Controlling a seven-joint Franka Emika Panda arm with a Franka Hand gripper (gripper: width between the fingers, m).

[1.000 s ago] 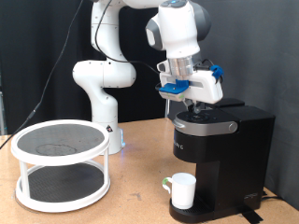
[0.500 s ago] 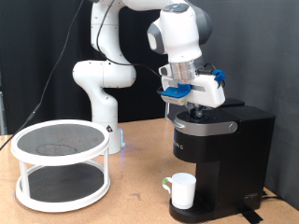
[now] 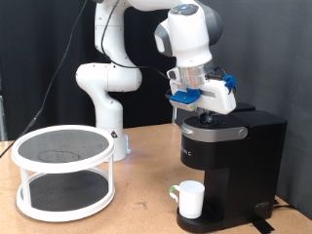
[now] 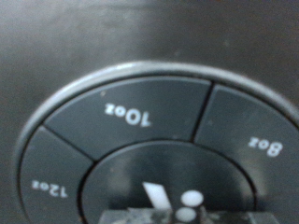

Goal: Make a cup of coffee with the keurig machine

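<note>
The jaws, shut on nothing, hang at the top of the keurig, over its size buttons. The cup stands below in its bay. A white rack sits well apart on the surface.

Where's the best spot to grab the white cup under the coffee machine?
Probably the cup by its body, coming from the exterior view's left. The keurig machine overhangs its top, and its handle faces left, so fingers could close across the round wall. The gripper is on the machine's top.
</note>
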